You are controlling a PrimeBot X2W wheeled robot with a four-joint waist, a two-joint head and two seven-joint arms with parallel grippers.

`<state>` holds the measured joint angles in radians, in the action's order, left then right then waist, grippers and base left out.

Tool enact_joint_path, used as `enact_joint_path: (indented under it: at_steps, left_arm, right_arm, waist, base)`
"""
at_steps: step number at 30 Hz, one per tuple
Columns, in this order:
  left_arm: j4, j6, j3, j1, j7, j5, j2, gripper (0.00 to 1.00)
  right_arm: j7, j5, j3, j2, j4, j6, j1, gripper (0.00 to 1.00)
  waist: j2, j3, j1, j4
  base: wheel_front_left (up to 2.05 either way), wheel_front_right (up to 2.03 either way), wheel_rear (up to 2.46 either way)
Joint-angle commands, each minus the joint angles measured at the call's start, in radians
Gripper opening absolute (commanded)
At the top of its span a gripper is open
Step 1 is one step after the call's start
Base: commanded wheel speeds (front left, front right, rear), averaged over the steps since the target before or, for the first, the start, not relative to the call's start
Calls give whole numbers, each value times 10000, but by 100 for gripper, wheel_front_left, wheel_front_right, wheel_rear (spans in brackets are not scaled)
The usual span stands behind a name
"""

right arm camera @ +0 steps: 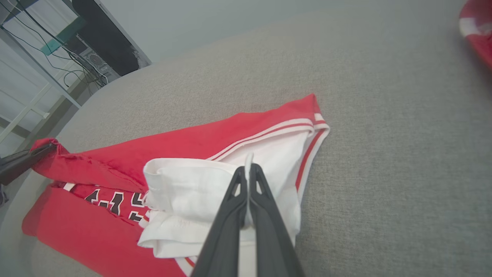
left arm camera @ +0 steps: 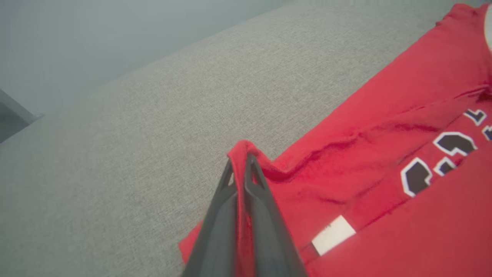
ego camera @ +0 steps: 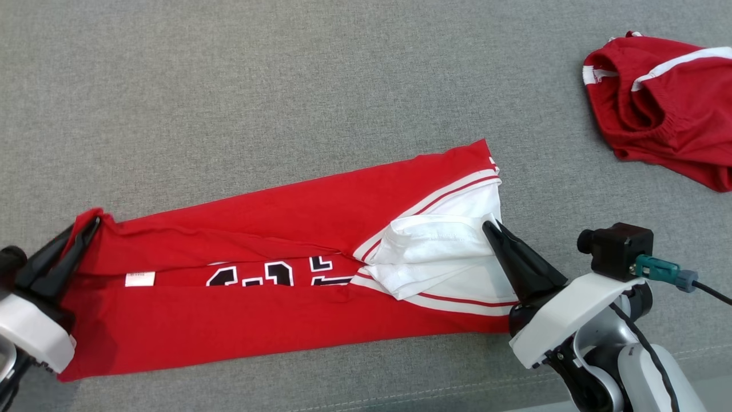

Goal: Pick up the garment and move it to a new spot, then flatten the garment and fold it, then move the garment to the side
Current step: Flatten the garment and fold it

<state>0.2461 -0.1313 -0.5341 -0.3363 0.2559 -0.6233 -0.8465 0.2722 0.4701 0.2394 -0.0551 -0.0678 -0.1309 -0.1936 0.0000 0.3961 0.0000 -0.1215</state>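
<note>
Holds the red garment [ego camera: 286, 200] stretched lengthwise left to right on the grey surface [ego camera: 286, 68], left fingers [ego camera: 62, 253] clamped on its red left end, right fingers [ego camera: 514, 258] clamped on its white right end.

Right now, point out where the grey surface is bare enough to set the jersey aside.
The widest bare stretch of grey surface lies beyond the jersey, running left from the red shorts. A smaller gap sits between the jersey's white end and the shorts. It is crowded at the near edge, where both pairs of jaws stand shut on the jersey's ends.
</note>
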Motion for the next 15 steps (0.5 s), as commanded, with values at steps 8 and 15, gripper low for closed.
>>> enact_joint_path:
  at_steps: [8, 15]
  left_arm:
    - [-663, 6, 622, -351, 59, 338, -760, 0]
    - [-749, 6, 268, 412, 59, 172, -648, 0]
  right_arm:
    - [-371, 254, 426, 49, 171, 2, -64, 0]
    - [-434, 275, 290, 49, 435, 2, -82, 0]
  waist:
    - [0, 42, 0, -25]
    - [0, -127, 0, 196]
  base:
    - [0, 0, 0]
    - [0, 0, 0]
